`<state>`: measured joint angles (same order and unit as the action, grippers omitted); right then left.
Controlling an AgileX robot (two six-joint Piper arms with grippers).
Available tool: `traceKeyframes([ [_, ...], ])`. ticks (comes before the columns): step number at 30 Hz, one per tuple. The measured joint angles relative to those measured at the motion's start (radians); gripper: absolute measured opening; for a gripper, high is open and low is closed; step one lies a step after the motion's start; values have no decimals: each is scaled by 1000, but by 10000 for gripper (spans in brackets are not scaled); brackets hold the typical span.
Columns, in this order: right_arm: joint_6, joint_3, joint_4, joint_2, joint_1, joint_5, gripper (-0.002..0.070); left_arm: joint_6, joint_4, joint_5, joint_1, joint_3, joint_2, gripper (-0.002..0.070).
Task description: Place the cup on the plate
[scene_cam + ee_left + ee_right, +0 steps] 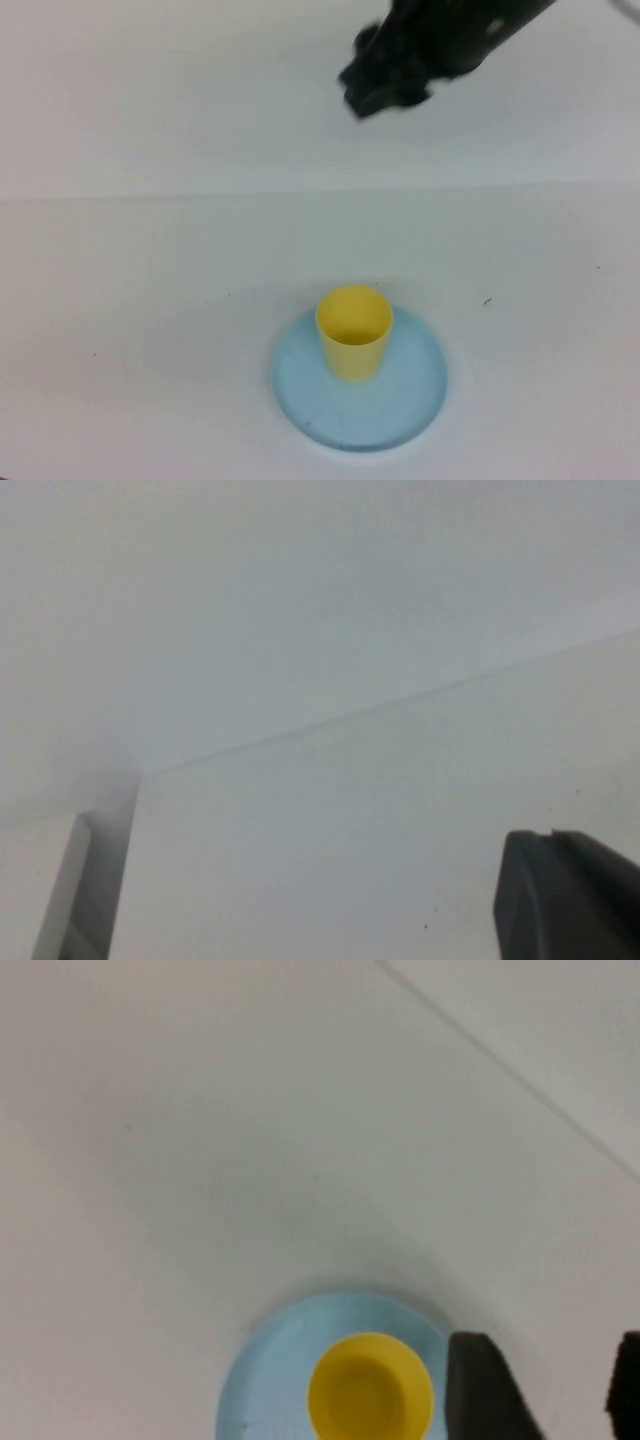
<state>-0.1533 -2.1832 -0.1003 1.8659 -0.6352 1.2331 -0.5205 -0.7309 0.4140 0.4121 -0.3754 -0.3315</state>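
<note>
The yellow cup (354,334) stands upright on the light blue plate (414,396), near the plate's far side, at the front middle of the white table. The right wrist view shows the cup (370,1396) and the plate (275,1355) from above. My right gripper (385,88) hangs high over the far side of the table, well clear of the cup. Its jaws are open and empty (548,1385), and the cup stands well below them (482,1392), not between them. My left gripper (551,838) is shut and empty over bare table, and out of the high view.
The white table meets a white back wall along a faint line (320,192). The left wrist view shows the table's side edge (128,880) with a drop beyond it.
</note>
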Motion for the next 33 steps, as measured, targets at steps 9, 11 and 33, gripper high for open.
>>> traceKeyframes([
  [9, -66, 153, -59, -271, 0, -6, 39, -16, 68, -88, 0, 23, 0, 1],
  [11, -95, 255, -79, -327, 0, -67, 20, -16, 53, -106, 0, 35, 0, 1],
  [33, 23, 1483, 243, -1260, 0, -510, 1, -14, -261, -324, 0, 121, 0, 1],
])
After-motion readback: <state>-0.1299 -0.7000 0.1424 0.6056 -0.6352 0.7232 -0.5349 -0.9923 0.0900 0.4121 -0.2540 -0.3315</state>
